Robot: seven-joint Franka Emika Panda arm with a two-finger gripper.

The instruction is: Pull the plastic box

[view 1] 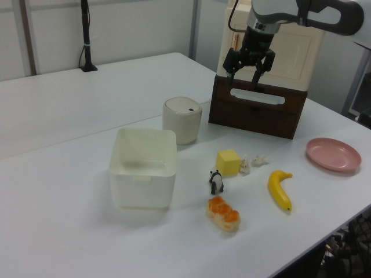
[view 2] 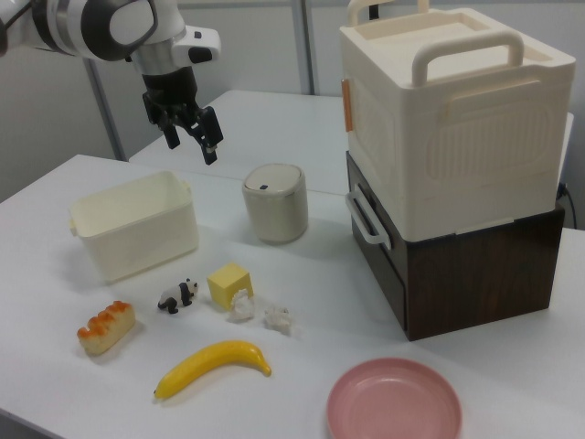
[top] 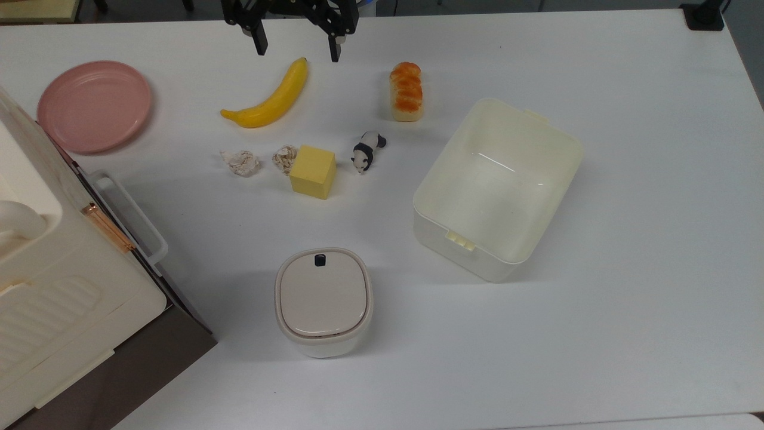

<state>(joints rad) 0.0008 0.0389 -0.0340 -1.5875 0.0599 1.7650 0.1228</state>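
My jaws [top: 295, 49] hang spread wide and released above the desk [top: 627, 298], gripping nothing and touching nothing, fingertips pointing down. In the top view they sit at the upper edge, just above the tip of the banana [top: 270, 98], with air between us. In the left view I am up in front of the cream cabinet unit [view 1: 290, 49] that stands on a dark brown base [view 1: 258, 113].

Nearest to me on the desk lies that banana, and to the top view's right of it the orange-topped bread loaf [top: 406, 91]. A little farther out come two crumpled paper bits [top: 242, 162], a yellow cube [top: 313, 171] touching the second bit, and a small panda figure [top: 367, 151] just beside the cube. The pink plate [top: 94, 105] rests apart at the top view's left.

The plastic box [top: 498, 185] stands well apart from me, on the top view's right, upright, lidless and empty, turned at a slant with a latch tab on the short side facing the lower edge. The loaf and the panda lie between me and it.

Farther still sits the rounded beige-lidded container [top: 323, 301] with its black button, near the box's lower-left corner in the top view but not touching.
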